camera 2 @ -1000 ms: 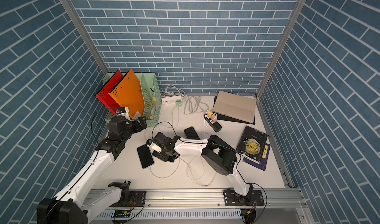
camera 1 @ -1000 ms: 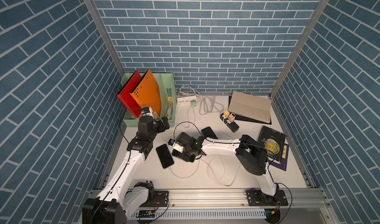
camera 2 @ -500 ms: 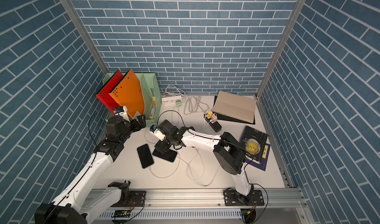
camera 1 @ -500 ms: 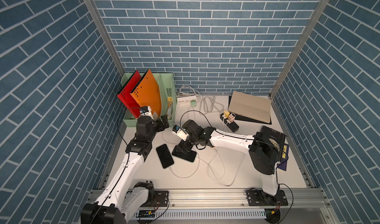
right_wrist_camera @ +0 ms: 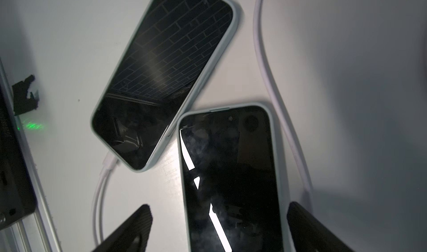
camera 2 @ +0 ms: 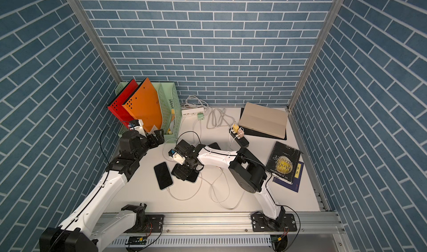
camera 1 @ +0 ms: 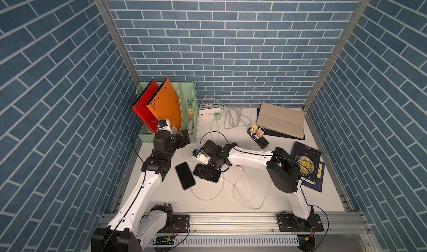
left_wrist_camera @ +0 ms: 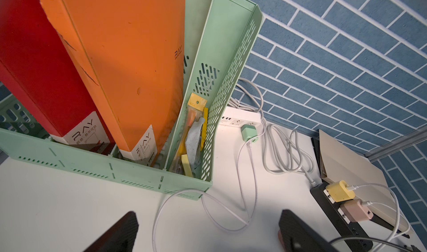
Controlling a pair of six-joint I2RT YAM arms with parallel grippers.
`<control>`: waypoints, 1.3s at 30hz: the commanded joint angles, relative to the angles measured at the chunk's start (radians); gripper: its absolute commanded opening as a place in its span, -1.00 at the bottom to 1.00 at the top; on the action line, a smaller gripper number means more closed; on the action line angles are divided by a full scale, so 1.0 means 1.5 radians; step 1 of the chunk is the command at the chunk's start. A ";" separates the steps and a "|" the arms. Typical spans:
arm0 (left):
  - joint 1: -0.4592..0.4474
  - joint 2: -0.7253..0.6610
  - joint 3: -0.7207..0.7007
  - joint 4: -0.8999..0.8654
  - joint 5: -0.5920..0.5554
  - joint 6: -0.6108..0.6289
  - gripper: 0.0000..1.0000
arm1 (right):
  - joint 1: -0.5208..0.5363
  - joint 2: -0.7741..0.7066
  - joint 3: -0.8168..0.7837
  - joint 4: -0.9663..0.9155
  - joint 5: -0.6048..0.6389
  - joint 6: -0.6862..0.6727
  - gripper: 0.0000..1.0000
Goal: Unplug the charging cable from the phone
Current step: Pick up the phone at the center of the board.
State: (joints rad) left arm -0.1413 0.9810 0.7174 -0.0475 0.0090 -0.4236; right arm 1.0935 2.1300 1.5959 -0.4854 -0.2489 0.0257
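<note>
The right end effector (right_wrist_camera: 218, 207) has just spread its fingers (right_wrist_camera: 131, 227) wide - it hovers over a second phone (right_wrist_camera: 231, 170) just beside the corded phone (right_wrist_camera: 161, 72), whose charging cable (right_wrist_camera: 101, 186) is still plugged in, so unplugging likely remains.

Three phones (camera 2: 163, 175) (camera 2: 193, 178) (camera 2: 216, 145), two folders (camera 1: 144, 107) (camera 1: 165, 102), two power strips (camera 1: 209, 112) (camera 1: 261, 141).
</note>
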 commanded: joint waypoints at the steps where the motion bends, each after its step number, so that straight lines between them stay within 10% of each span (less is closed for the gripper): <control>1: 0.006 0.002 -0.012 0.001 0.003 -0.003 1.00 | 0.006 0.014 0.023 -0.032 -0.007 -0.003 0.90; 28: 0.006 -0.001 -0.019 0.005 0.000 -0.007 0.99 | 0.047 0.038 0.019 -0.050 0.129 -0.027 0.98; 39: 0.006 -0.003 -0.020 0.006 -0.001 -0.006 1.00 | 0.068 0.059 0.015 -0.045 0.197 -0.048 0.58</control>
State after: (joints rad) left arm -0.1406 0.9817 0.7040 -0.0475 0.0082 -0.4343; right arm 1.1816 2.1731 1.6104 -0.5224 -0.0032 -0.0147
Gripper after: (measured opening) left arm 0.998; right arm 0.803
